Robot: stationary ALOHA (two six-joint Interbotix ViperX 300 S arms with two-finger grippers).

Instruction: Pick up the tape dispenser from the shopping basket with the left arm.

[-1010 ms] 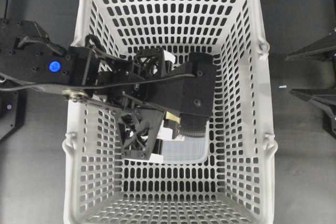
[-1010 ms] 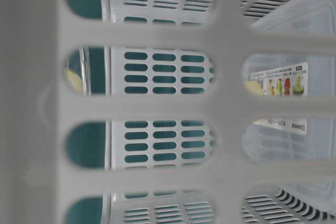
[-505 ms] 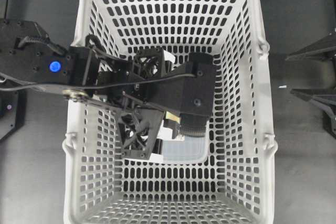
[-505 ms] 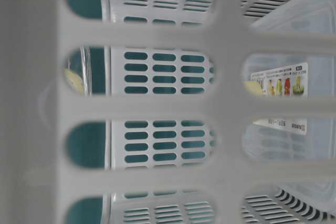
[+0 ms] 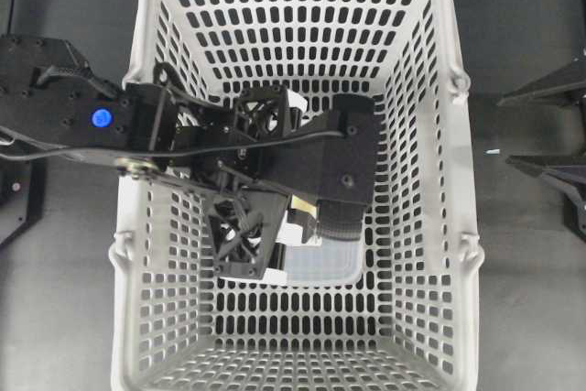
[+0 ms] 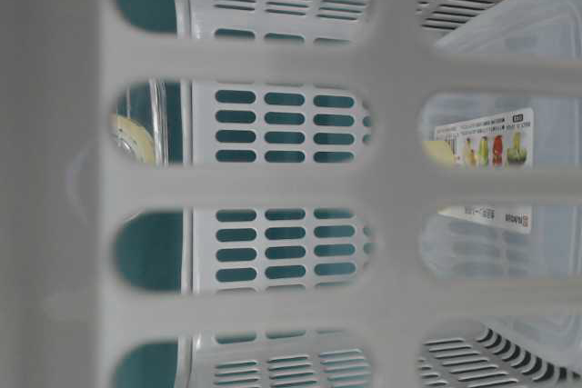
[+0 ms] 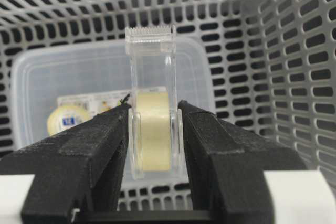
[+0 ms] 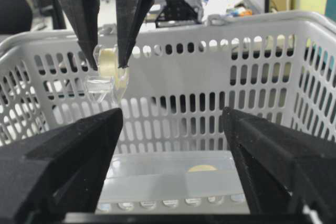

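Basket walls of pale grey slotted plastic fill most of the overhead view: one shopping basket (image 5: 302, 180) sits between two black arms. On its floor lies one food box (image 7: 100, 82), translucent and lidded, with a printed label and a round yellowish sticker on top; it takes up the middle of the floor and is partly hidden from above by the left arm (image 5: 137, 125), which reaches in over the left rim. One tape dispenser (image 7: 151, 103) is up off the box, clamped between the two black fingers of the left gripper (image 7: 153, 129), which press on its flat sides. The dispenser is small and clear, with a pale yellowish roll of tape inside and a toothed cutting edge at its far end, pointing away from the wrist. From the right wrist camera it shows hanging at about rim height near the left far part of the basket, above the box. The right gripper (image 8: 173, 145) stays outside the basket on the right, its jaws wide apart and holding nothing.
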